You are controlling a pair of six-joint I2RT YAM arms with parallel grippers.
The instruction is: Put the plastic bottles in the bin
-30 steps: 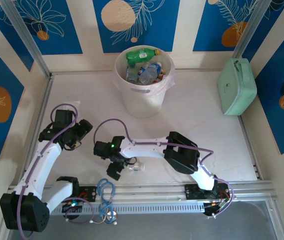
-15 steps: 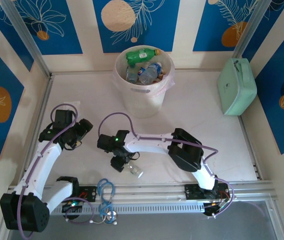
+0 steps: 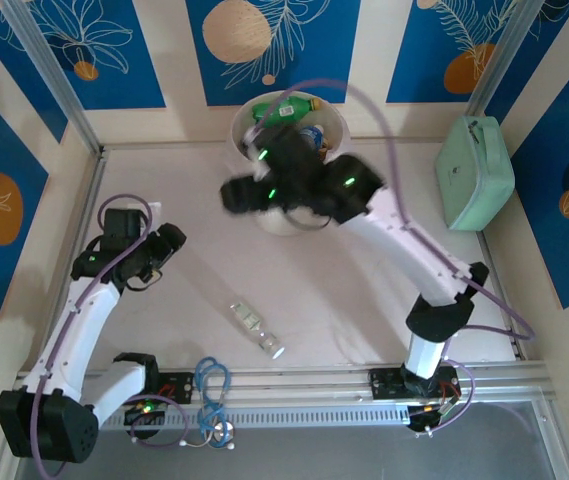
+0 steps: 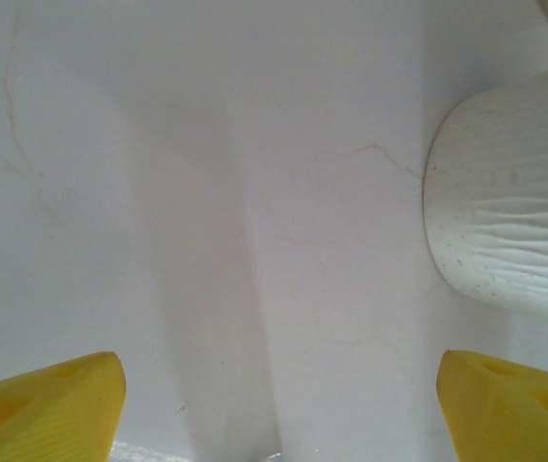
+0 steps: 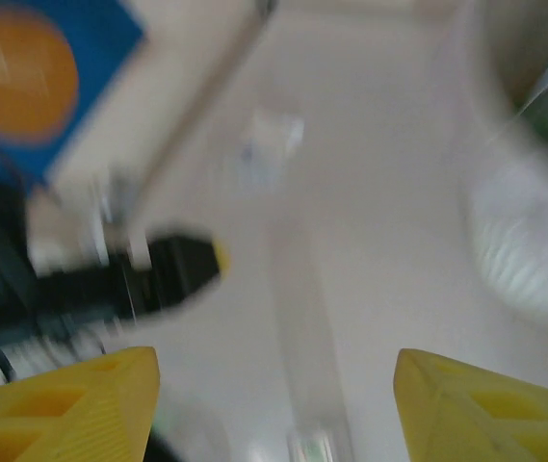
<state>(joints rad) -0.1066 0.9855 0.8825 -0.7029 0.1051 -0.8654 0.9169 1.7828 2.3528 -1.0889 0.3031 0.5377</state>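
The right gripper (image 5: pixel 275 354) hangs by the bin (image 3: pixel 237 130) with its fingers apart and no bottle between them. One clear bottle (image 3: pixel 254 328) lies on the tabletop (image 3: pixel 354 320) well apart from it, so the likely failure is an empty trip that leaves this bottle out. That arm shows blurred close over the rim, where a fast sweep could knock the bin; the left gripper (image 3: pixel 167 245) stands wide open and empty.
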